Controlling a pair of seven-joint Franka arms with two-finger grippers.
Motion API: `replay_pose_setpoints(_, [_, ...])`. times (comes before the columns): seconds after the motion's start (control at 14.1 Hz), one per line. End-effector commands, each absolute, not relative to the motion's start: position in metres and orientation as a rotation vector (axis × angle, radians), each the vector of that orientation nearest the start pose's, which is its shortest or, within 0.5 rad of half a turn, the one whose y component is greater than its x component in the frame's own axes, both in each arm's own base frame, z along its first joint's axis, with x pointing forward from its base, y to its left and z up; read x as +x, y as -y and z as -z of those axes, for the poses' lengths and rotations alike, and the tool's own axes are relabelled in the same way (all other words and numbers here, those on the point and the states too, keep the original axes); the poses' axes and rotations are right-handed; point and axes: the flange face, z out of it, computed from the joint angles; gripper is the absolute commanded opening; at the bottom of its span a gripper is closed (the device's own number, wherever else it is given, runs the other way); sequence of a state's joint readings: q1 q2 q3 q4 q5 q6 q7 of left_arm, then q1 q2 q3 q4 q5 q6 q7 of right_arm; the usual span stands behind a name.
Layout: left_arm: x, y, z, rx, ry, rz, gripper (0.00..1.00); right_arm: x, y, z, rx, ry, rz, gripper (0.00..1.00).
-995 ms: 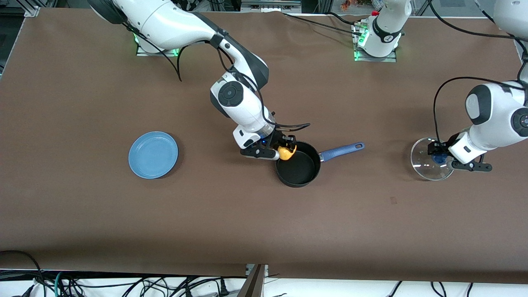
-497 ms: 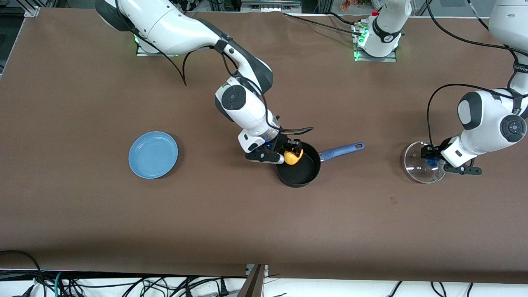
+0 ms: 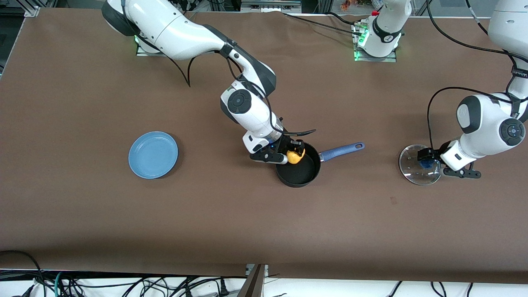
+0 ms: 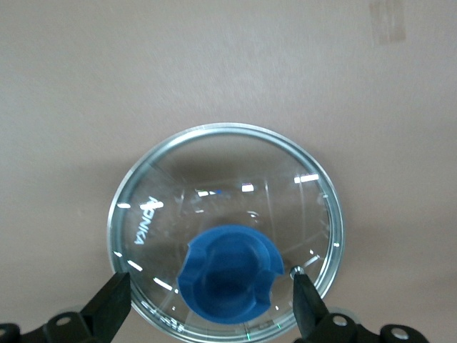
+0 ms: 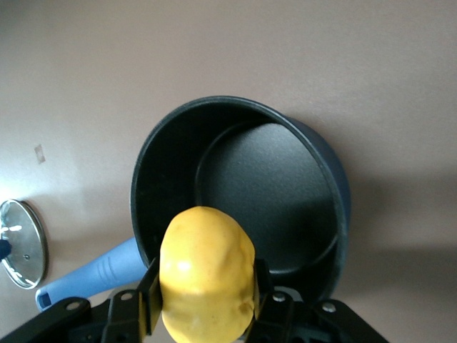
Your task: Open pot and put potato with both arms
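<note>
We've got the right gripper (image 3: 293, 155) clamped on the potato (image 3: 293, 156), hanging over the pot's opening on the side toward the right arm's end of the table. In the right wrist view the potato (image 5: 207, 275) sits pinched between both fingers (image 5: 148, 304), long axis running roughly up-down in the grip, w/ the pot (image 5: 239, 196) open mouth just past it. So the key relation: potato is over the opening. We judge the next move is to open the right gripper and let the potato drop into the pot.

Pot (image 3: 298, 166) is uncovered, empty inside, approx mid-table, handle pointing toward the left arm's end.

Left gripper (image 3: 429, 163) is at the lid (image 3: 418, 164), which is near the left arm's end, well apart from the pot. Left wrist view shows the fingers (image 4: 308, 304) apart, either side of the blue knob (image 4: 230, 275), not touching it; lid (image 4: 225, 229) looks flat on the table (image 3: 82, 206), tho we can't be sure it's fully down.

Blue plate (image 3: 153, 154) lies toward the right arm's end, unused. Right arm is plainly the nearer one for the drop.
</note>
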State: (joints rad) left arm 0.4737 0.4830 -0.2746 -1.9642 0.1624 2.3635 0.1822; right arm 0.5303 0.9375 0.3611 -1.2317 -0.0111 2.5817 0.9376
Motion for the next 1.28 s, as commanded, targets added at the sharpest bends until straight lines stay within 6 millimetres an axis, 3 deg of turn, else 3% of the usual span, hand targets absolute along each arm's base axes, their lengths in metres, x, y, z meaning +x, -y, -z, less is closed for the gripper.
replay_pose_setpoints(0.0, [0.604,-0.116,-0.273,-3.138,-0.155,-0.064,1.0,0.569,-0.563,-0.266,-2.573,-0.334,0.139,0.72])
replay_pose_setpoints(0.07, [0.601,-0.105,-0.304,-3.126,-0.171,-0.076,1.0,0.569,-0.563,-0.266,-2.579,-0.326,0.145,1.0])
replay_pose_setpoints(0.21, [0.59,-0.084,-0.371,-3.082,-0.145,-0.098,1.0,0.569,-0.562,-0.271,-2.588,-0.315,0.143,1.0])
replay_pose_setpoints(0.36, [0.577,-0.045,-0.431,-3.052,-0.128,-0.124,1.0,0.573,-0.553,-0.284,-2.653,-0.3,0.103,1.0])
replay_pose_setpoints(0.57, [0.564,0.018,-0.496,-3.015,-0.06,-0.144,1.0,0.59,-0.513,-0.348,-2.78,-0.206,0.093,1.0])
replay_pose_setpoints(0.78, [0.562,0.028,-0.528,-3.031,-0.046,-0.17,1.0,0.601,-0.462,-0.399,-2.901,-0.059,0.031,1.0])
replay_pose_setpoints(0.92, [0.56,0.033,-0.531,-3.093,-0.022,-0.178,1.0,0.608,-0.413,-0.426,-2.977,0.028,-0.032,1.0])
replay_pose_setpoints(1.07, [0.553,0.038,-0.546,-3.104,-0.011,-0.152,1.0,0.613,-0.36,-0.453,-3.017,0.141,-0.074,1.0])
replay_pose_setpoints(1.14, [0.545,0.045,-0.56,-3.119,-0.001,-0.106,1.0,0.615,-0.333,-0.468,-3.04,0.162,-0.102,1.0])
replay_pose_setpoints(1.21, [0.542,0.065,-0.561,-3.119,-0.043,-0.11,1.0,0.616,-0.308,-0.484,-3.065,0.168,-0.129,1.0])
